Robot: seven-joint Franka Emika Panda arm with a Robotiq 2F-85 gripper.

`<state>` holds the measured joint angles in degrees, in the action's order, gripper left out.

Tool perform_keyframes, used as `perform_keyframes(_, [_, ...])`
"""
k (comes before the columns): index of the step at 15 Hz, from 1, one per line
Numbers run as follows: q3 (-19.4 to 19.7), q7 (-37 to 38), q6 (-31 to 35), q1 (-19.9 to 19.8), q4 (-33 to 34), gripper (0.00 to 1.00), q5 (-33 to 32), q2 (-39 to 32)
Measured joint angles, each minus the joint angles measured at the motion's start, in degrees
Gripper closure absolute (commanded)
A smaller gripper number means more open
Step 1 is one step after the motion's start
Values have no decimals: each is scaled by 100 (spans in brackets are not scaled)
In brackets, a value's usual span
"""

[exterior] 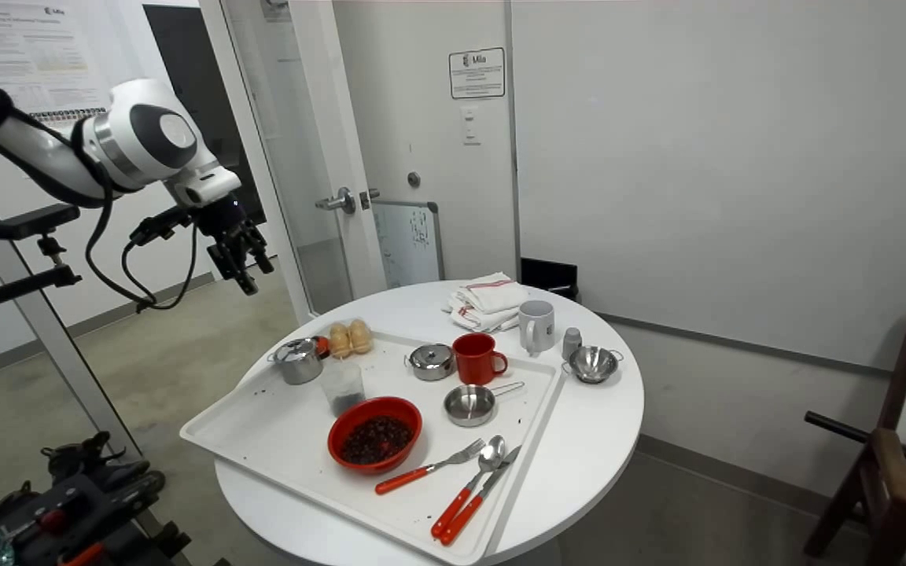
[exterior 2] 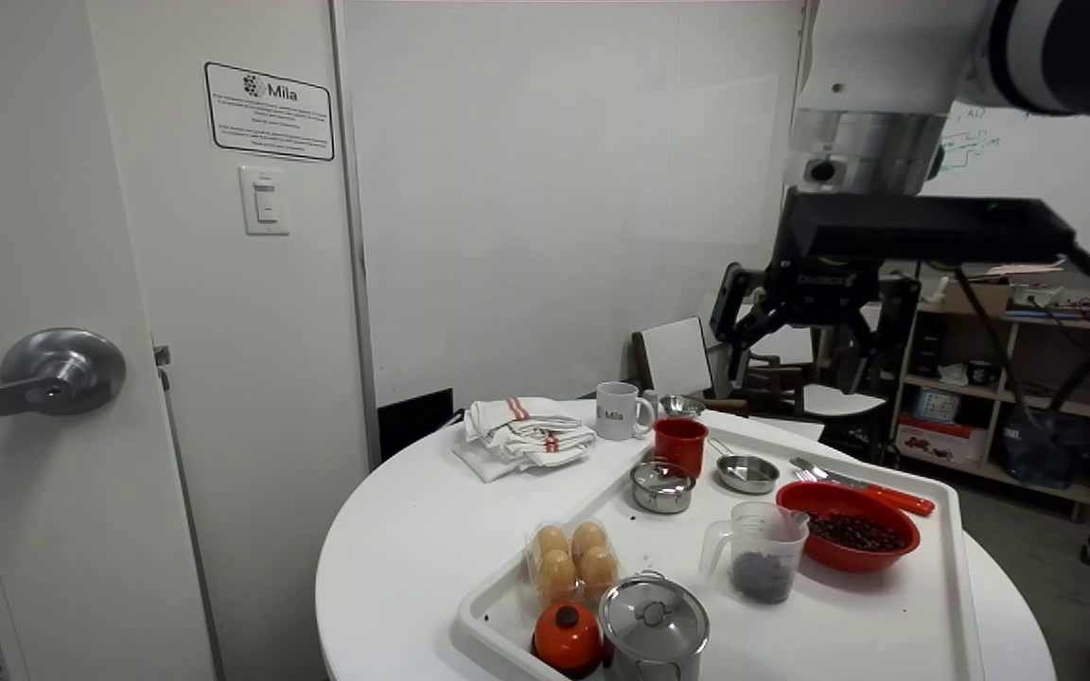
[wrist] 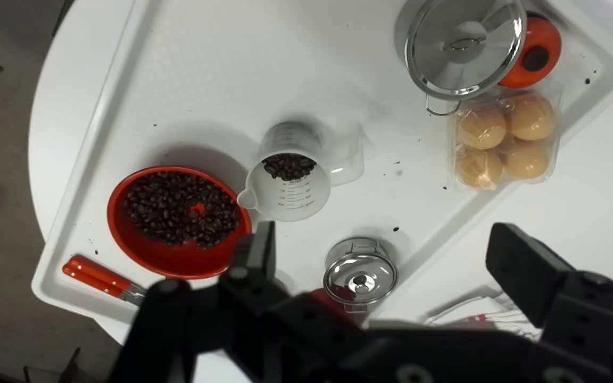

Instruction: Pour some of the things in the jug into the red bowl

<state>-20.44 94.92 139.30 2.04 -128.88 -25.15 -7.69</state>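
The jug is a translucent plastic measuring jug (exterior: pixel 341 384) with a handle and spout. It stands upright on the tray, also visible in an exterior view (exterior 2: pixel 759 553) and the wrist view (wrist: pixel 291 198). Dark beans lie in its bottom. The red bowl (exterior: pixel 404 414) stands beside it, close to the spout, and holds many dark beans; it also shows in an exterior view (exterior 2: pixel 850 560) and the wrist view (wrist: pixel 165 256). My gripper (wrist: pixel 383 242) is open and empty, high above the table; it also shows in both exterior views (exterior: pixel 258 278) (exterior 2: pixel 796 374).
The white tray (exterior: pixel 264 413) holds a lidded pot (exterior: pixel 298 362), an orange lidded pot (exterior 2: pixel 568 636), packed eggs (exterior 2: pixel 571 558), a small lidded pot (wrist: pixel 361 276), a red mug (exterior: pixel 476 358), a small pan (exterior: pixel 469 406) and cutlery (exterior: pixel 461 503). Cloths (exterior 2: pixel 526 430), a grey mug (exterior: pixel 536 324) and a colander (exterior: pixel 593 364) stand beyond.
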Motion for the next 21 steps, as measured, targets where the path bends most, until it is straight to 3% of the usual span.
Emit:
perform_keyframes(3, [587, 708, 1, 571, 509, 0, 73, -723])
perform_keyframes(5, [807, 757, 19, 797, 749, 0, 290, -1090])
perform_keyframes(9, [1103, 791, -75, 1067, 728, 0, 154, -1067])
perform_keyframes(12, [1520, 1631, -431, 1437, 646, 0, -125, -1079])
perform_keyframes(21, [1820, 3941, -575, 1605, 792, 0, 176, -1473])
